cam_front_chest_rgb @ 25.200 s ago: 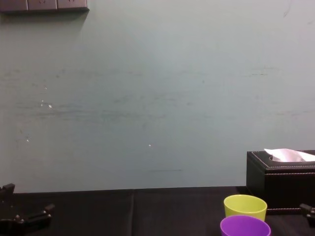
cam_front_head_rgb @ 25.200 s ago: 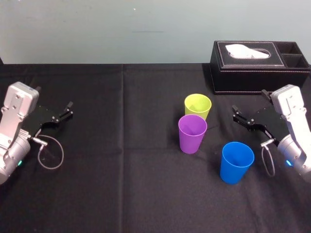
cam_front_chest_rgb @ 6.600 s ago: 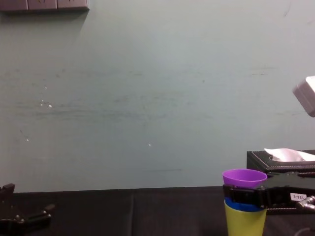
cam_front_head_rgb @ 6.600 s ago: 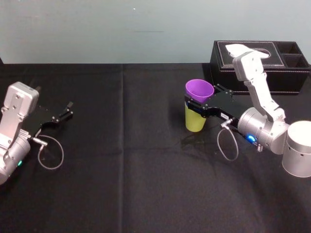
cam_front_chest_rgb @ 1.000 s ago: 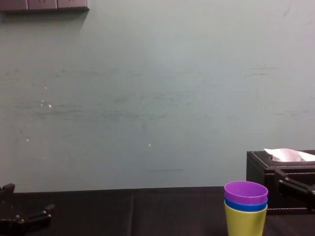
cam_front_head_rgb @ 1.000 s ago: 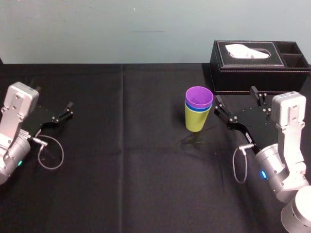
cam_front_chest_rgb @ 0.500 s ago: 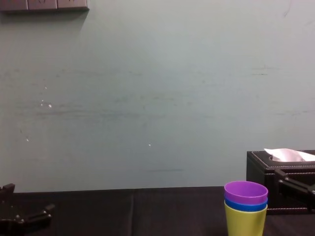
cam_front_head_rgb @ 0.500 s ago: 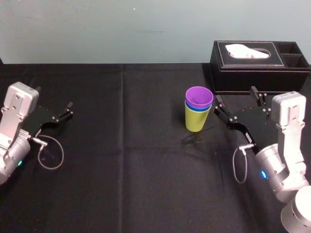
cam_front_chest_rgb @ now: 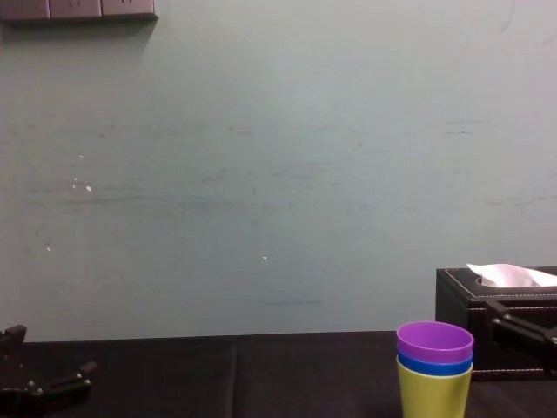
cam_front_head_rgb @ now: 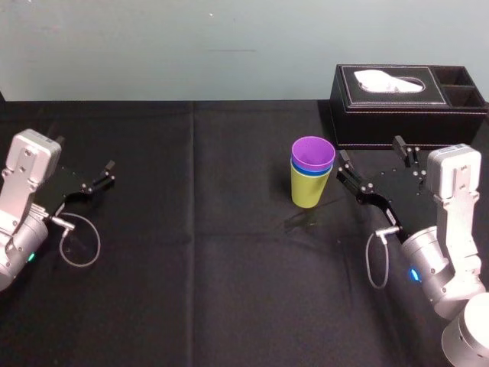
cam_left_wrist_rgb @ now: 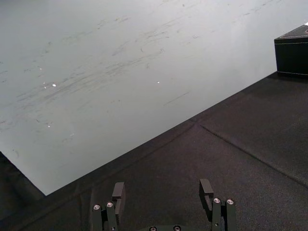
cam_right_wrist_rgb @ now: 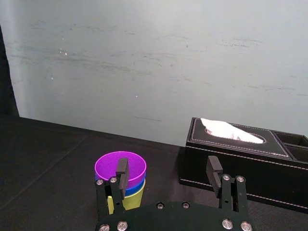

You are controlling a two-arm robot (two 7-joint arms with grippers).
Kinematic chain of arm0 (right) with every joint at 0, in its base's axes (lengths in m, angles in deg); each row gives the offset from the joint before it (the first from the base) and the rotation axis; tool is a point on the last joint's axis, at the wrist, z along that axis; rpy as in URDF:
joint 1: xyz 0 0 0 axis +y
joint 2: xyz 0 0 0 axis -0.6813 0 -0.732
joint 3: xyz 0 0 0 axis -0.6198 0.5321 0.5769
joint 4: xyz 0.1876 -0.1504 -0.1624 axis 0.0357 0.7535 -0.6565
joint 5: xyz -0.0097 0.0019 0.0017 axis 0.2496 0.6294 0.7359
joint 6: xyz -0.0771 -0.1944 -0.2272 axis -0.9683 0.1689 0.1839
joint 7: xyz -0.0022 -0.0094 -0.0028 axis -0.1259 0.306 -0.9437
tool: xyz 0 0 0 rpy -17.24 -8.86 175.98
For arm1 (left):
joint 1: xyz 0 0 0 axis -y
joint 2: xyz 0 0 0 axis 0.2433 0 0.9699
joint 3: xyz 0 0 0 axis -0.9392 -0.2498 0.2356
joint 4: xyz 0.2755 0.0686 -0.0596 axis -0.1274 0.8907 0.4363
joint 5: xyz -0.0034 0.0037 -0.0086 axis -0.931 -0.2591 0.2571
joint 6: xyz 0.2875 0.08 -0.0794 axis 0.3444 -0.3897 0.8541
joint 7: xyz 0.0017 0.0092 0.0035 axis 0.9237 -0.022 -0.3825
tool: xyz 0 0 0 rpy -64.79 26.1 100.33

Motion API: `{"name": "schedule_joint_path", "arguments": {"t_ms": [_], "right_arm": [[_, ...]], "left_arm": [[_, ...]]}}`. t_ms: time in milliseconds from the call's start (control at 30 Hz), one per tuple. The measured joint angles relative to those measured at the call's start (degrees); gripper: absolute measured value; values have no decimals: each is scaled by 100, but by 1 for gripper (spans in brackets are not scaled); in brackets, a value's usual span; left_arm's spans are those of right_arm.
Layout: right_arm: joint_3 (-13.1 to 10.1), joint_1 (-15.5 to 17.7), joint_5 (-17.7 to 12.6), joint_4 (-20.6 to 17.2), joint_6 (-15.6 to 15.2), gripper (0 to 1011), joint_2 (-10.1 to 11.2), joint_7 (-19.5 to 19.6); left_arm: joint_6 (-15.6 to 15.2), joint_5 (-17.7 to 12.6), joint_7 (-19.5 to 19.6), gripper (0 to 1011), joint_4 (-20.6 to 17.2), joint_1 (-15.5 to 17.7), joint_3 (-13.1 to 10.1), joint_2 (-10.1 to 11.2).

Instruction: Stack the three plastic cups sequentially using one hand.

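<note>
Fingers (cam_front_head_rgb: 359, 187) of the right black mechanical gripper (cam_front_head_rgb: 369, 150) are spread and empty in front of the black tissue box (cam_front_head_rgb: 409, 107); off that box's front left corner the purple plastic tumbler (cam_front_head_rgb: 312, 151) nests in the blue tumbler (cam_front_head_rgb: 310, 170), that in the yellow-green tumbler (cam_front_head_rgb: 309, 191), on the black-clothed table (cam_front_head_rgb: 229, 267). Stacking looks done, so the next move is likely a clean retreat, minding the stack just beside one finger. Well left of the box, the left gripper (cam_left_wrist_rgb: 162, 186) is parked, fingers apart.
</note>
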Motion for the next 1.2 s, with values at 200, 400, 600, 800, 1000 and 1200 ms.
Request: {"name": "schedule_joint_path", "arguments": {"t_ms": [200, 400, 600, 800, 1000, 1200], "right_arm": [[0, 0, 0, 0, 0, 1003, 0, 0], [0, 0, 0, 0, 0, 1003, 0, 0], [0, 0, 0, -1, 0, 1003, 0, 0], [0, 0, 0, 0, 0, 1003, 0, 1], [0, 0, 0, 0, 0, 1003, 0, 1], [0, 0, 0, 0, 0, 1003, 0, 1]], "left_arm": [[0, 0, 0, 1011, 0, 0, 0, 0], [0, 0, 0, 1011, 0, 0, 0, 0], [0, 0, 0, 1012, 0, 0, 0, 0], [0, 0, 0, 1011, 0, 0, 0, 0], [0, 0, 0, 1011, 0, 0, 0, 0], [0, 0, 0, 1011, 0, 0, 0, 0]]}}
